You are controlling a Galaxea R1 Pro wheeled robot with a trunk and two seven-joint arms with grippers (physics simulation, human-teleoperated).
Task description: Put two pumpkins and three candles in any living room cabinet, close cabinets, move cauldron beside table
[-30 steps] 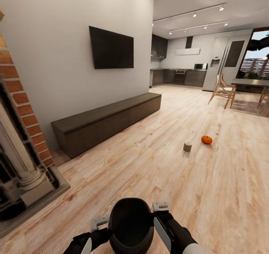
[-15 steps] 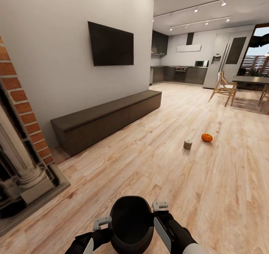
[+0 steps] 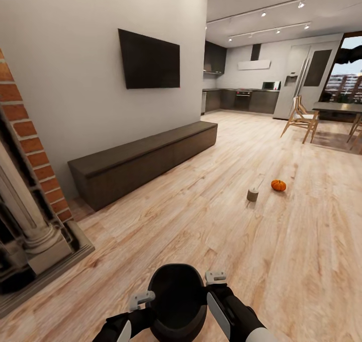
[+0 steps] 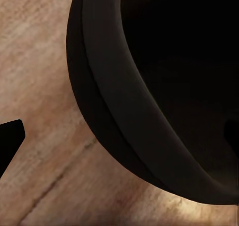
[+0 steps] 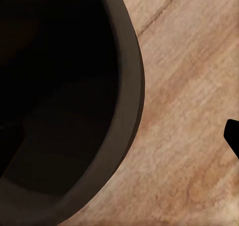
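A black cauldron (image 3: 176,302) sits low in front of me over the plank floor, seen close up in the left wrist view (image 4: 149,86) and the right wrist view (image 5: 59,86). My left gripper (image 3: 146,300) (image 4: 119,133) straddles its rim, open, one finger inside and one outside. On the opposite rim my right gripper (image 3: 211,281) (image 5: 124,136) straddles it the same way, open. One orange pumpkin (image 3: 278,185) and an olive-grey candle (image 3: 252,195) lie on the floor ahead to the right. The long dark cabinet (image 3: 146,163) stands shut against the left wall. The table is in view at the far right.
A brick fireplace (image 3: 30,181) with a raised hearth stands close on my left. A wall TV (image 3: 149,60) hangs over the cabinet. Wooden chairs (image 3: 300,120) and a dark dining table (image 3: 337,108) stand far right, with the kitchen beyond. Open plank floor lies ahead.
The view first shifted a little, so the camera moved. Since then my left gripper has edged slightly toward the cauldron. Pumpkin, candle and cabinet stay put.
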